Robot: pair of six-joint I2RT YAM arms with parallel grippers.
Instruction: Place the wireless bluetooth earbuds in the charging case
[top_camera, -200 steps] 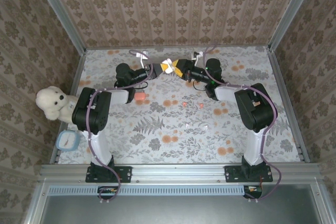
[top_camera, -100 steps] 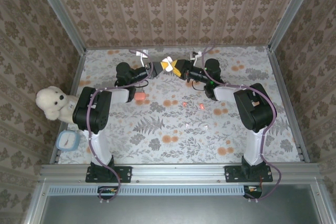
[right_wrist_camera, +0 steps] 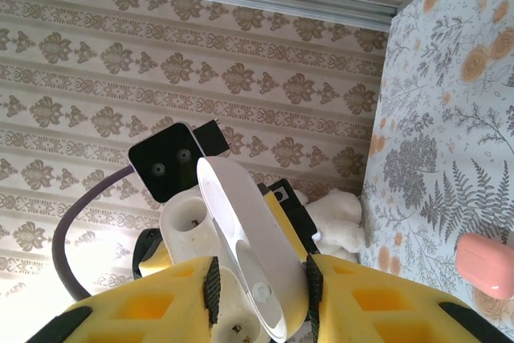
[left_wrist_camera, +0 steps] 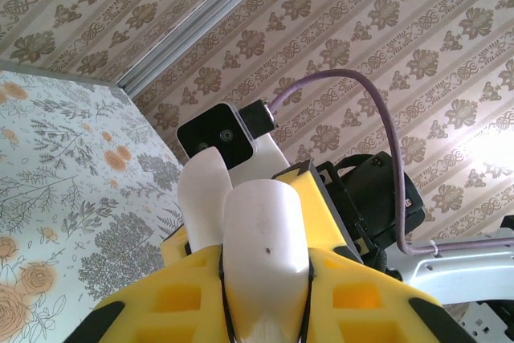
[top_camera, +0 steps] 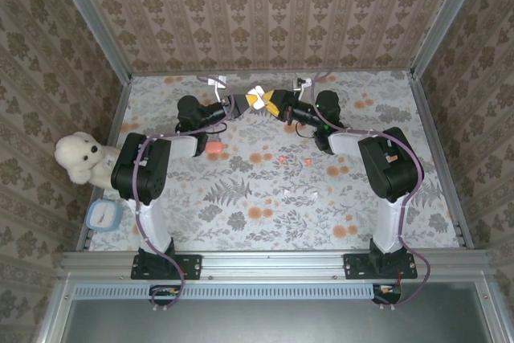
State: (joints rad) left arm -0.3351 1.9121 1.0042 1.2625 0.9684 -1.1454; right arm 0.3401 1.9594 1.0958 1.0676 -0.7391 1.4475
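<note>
Charging case (right_wrist_camera: 239, 222) hangs lid-open, seemingly pinched by both sets of jaws.

Overhead; opposed wrist close-ups, shared case (left_wrist_camera: 265, 230)

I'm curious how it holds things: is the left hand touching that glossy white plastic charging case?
Touching. The left wrist view shows the glossy white plastic charging case wedged between the left hand's yellow fingers, with no gap.
</note>
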